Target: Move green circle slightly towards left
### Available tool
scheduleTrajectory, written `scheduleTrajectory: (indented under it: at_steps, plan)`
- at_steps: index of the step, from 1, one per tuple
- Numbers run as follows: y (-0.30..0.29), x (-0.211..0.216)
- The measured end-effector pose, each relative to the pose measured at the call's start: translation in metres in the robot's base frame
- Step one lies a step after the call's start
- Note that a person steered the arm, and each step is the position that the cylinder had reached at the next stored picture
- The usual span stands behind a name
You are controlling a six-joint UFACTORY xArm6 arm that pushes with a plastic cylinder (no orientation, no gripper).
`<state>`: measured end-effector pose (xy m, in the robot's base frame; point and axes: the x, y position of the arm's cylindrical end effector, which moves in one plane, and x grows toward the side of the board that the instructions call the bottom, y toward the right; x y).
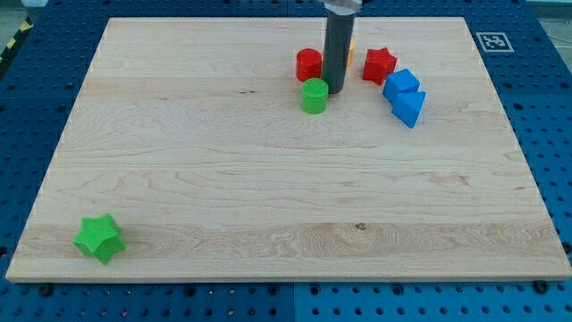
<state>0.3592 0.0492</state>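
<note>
The green circle (314,96) is a short green cylinder standing on the wooden board (223,179) in the upper middle of the view. My dark rod comes down from the view's top, and my tip (336,89) rests on the board right beside the green circle, on its right side, touching or almost touching it. A red cylinder (308,64) stands just above and left of the green circle. The rod hides most of an orange block (352,49) behind it.
A red star (379,64) sits right of the rod. Two blue blocks (401,85) (410,107) lie close together further right. A green star (98,238) lies near the board's bottom left corner. A marker tag (490,41) sits at the top right corner.
</note>
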Motion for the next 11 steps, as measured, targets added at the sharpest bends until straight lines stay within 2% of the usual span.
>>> scheduleTrajectory:
  at_steps: [1, 5, 6, 7, 8, 9, 10, 11]
  plan:
    - [-0.028, 0.007]
    - [-0.009, 0.024]
    - [-0.01, 0.045]
    - [-0.013, 0.045]
    - [-0.039, 0.037]
    - [-0.042, 0.001]
    - [-0.064, 0.009]
    - [-0.067, 0.037]
